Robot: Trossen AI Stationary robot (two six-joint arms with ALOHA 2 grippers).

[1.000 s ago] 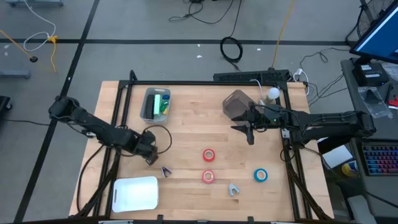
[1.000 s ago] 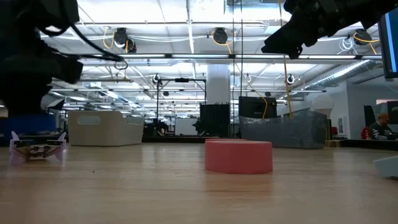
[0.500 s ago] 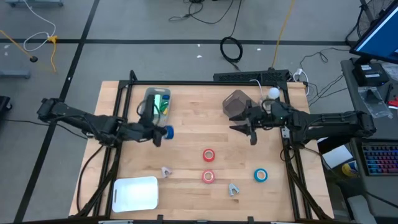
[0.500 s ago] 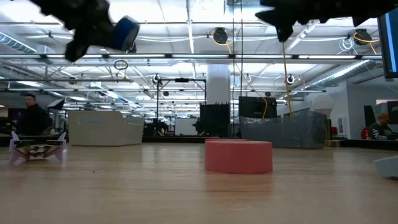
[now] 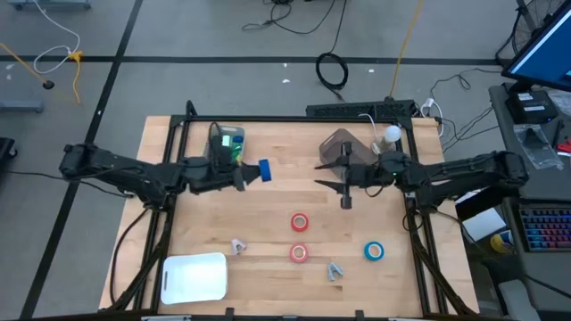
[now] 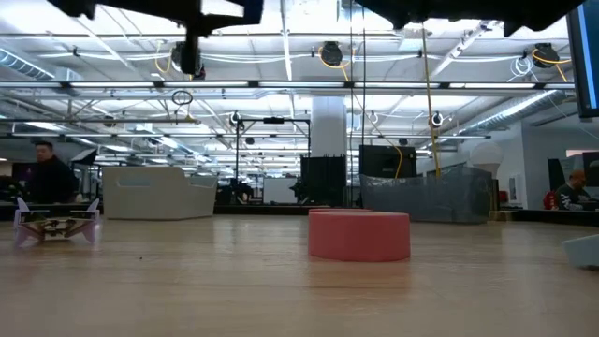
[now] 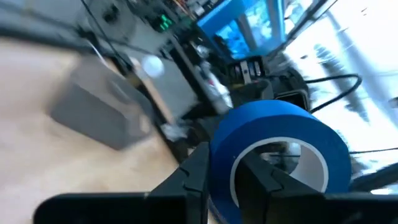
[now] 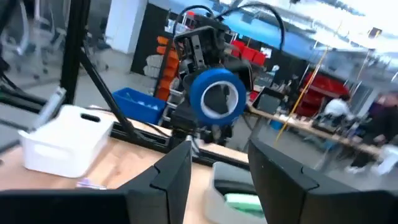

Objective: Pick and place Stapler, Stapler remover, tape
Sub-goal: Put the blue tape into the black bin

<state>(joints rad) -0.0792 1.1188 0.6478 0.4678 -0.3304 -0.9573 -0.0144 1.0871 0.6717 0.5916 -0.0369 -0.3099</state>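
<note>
Holding a blue tape roll by its rim high above the table near the bin, the left gripper could drop it if the thin pinch slips, while the right gripper hovers open and empty.

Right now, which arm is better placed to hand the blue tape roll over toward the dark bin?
The left: its gripper already holds the blue tape roll in the air. The right gripper, fingers open and empty, waits beside the dark bin.
</note>
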